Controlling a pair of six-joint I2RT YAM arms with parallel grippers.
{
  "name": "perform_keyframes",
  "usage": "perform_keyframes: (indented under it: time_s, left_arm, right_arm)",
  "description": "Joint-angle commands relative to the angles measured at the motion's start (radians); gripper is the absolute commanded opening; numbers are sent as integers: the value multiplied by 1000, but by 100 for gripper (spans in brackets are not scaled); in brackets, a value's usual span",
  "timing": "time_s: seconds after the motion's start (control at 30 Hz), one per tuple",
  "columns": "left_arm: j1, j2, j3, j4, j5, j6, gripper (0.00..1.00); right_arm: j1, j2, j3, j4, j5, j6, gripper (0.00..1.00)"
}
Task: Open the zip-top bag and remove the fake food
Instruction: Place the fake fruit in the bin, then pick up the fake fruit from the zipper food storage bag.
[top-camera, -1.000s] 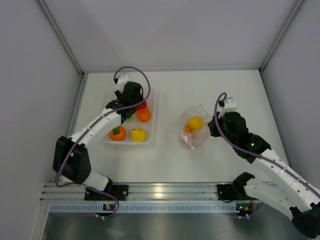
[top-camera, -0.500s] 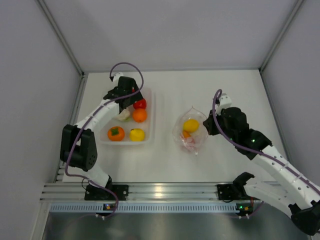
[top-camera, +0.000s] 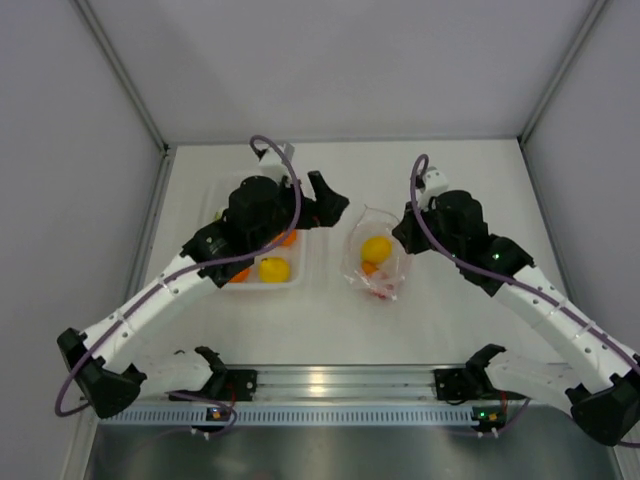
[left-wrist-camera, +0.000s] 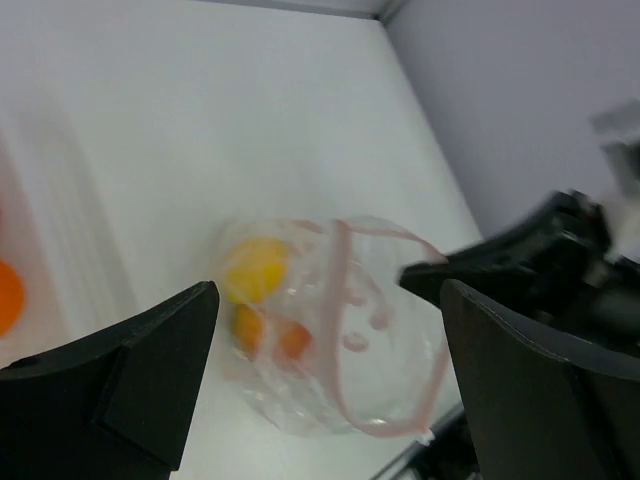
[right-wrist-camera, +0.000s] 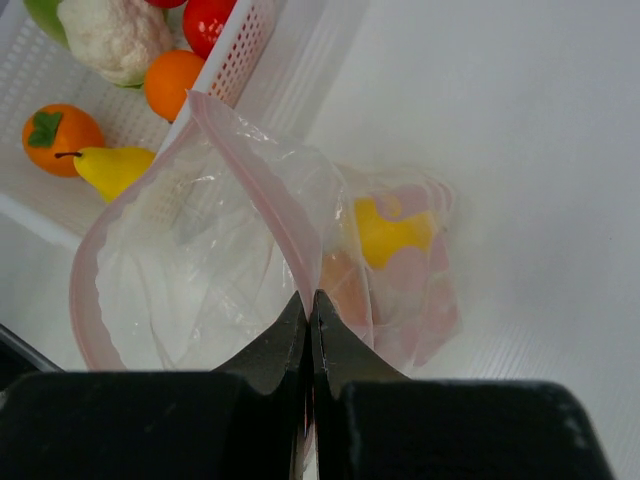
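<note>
The zip-top bag (top-camera: 372, 258) lies right of the tray, its pink-stripped mouth (left-wrist-camera: 345, 300) gaping open. Inside it are a yellow lemon (top-camera: 376, 249) and small orange pieces (left-wrist-camera: 266, 338). My right gripper (top-camera: 404, 232) is shut on the bag's pink rim (right-wrist-camera: 300, 262) and holds that edge up. My left gripper (top-camera: 327, 197) is wide open and empty, just left of the bag and facing its mouth (left-wrist-camera: 328, 296). More fake food sits in the tray: cauliflower (right-wrist-camera: 108, 36), tomato (right-wrist-camera: 206, 20), orange (right-wrist-camera: 170, 80), persimmon (right-wrist-camera: 58, 136) and a yellow piece (right-wrist-camera: 116, 170).
The white ribbed tray (top-camera: 301, 262) stands at the left, largely hidden under my left arm in the top view. Grey walls close in the table at the back and on both sides. An aluminium rail (top-camera: 320, 382) runs along the near edge.
My left arm has swung from the tray's far left corner rightward to the bag, jaws open. My right gripper has drawn the bag's rim slightly left and toward the back.
</note>
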Motion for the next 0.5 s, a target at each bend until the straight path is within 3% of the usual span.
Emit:
perform_keyframes:
  time_s: [0.0, 0.07, 0.17, 0.2, 0.3, 0.47]
  left_arm:
    - [-152, -57, -9, 137, 52, -31, 98]
    - [-223, -74, -72, 250, 13, -65, 97]
    - [-315, -68, -159, 425, -33, -109, 81]
    - [-336, -58, -163, 430, -72, -122, 64]
    - [-373, 5, -144, 439, -132, -114, 31]
    - [-393, 148, -114, 438, -246, -100, 5]
  right_arm:
    - [7, 3, 62, 6, -44, 1, 0]
    - [6, 7, 65, 26, -41, 15, 0]
    - [7, 15, 63, 47, -35, 57, 0]
    - [7, 9, 57, 58, -33, 82, 0]
    - [7, -11, 28, 98, -30, 119, 0]
    - [7, -42, -1, 113, -29, 133, 0]
